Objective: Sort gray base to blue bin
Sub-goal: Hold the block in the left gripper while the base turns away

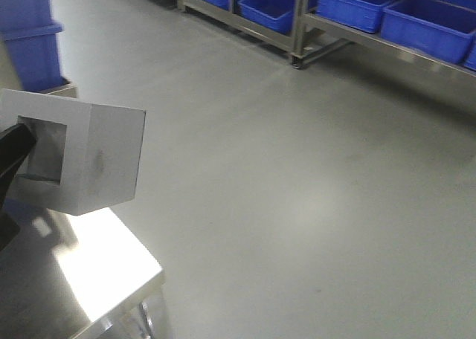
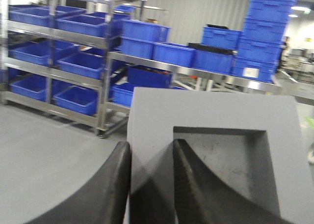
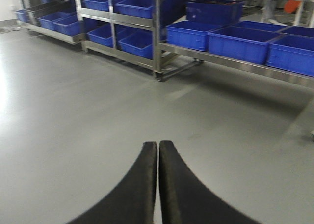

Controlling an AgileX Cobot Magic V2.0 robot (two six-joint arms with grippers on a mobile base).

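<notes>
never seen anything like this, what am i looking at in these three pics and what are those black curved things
This is a two-armed robot on a mobile base, in a room with steel racks of blue bins. The front picture looks out from the robot's body. The other two come from cameras on its wrists, each looking along a claw. The black curved things are the claws' fingers.

In the left wrist view the left gripper pinches one wall of the gray base, a block with a square pocket. One finger sits in the pocket, the other outside. The front view shows the same block held up over the corner of a shiny steel table.

In the right wrist view the right gripper is shut and holds nothing, with only floor beyond it.
</notes>
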